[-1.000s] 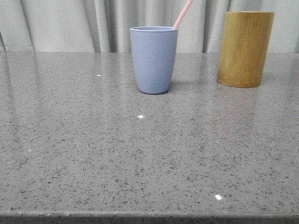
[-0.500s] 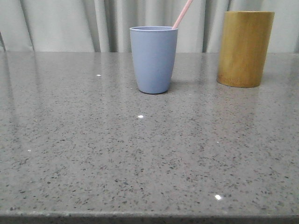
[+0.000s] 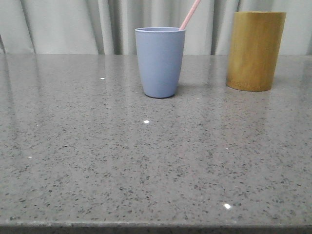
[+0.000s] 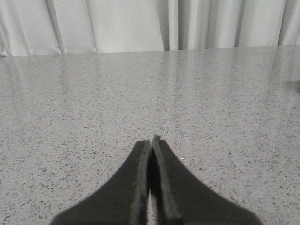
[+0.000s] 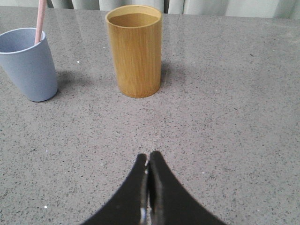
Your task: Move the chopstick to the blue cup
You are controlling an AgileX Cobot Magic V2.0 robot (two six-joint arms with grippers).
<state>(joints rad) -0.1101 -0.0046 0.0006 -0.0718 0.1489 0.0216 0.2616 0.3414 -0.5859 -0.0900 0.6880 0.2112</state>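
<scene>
Here the blue cup (image 3: 160,62) stood upright toward the far edge of the desk (image 3: 146,165), about in the middle as the front camera saw it. One pink chopstick (image 3: 190,14) leaned out of it, its upper end tilting to the right and passing over the rim on that side; its lower part was hidden inside the cup. Only a single stick could be made out.

To the right of the cup, near the far right corner, stood the bamboo holder (image 3: 255,50), upright, taller than the cup and apart from it, with bare grey speckled stone between them. From the right wrist camera the holder (image 5: 134,50) showed an open mouth, and the little of its inside in view held nothing. In that same view the cup (image 5: 28,64) sat beside it with the chopstick (image 5: 41,19) resting against its rim.

The right gripper (image 5: 148,164) was clenched, its two dark fingers pressed together with nothing between them, low over the desk on the near side of the holder and well clear of it.

The left gripper (image 4: 151,149) was likewise closed on nothing, fingers touching along their length, above an open stretch of the desk (image 4: 93,108). Neither arm appeared in the front view. A pale curtain (image 3: 63,24) hung behind the far edge.
</scene>
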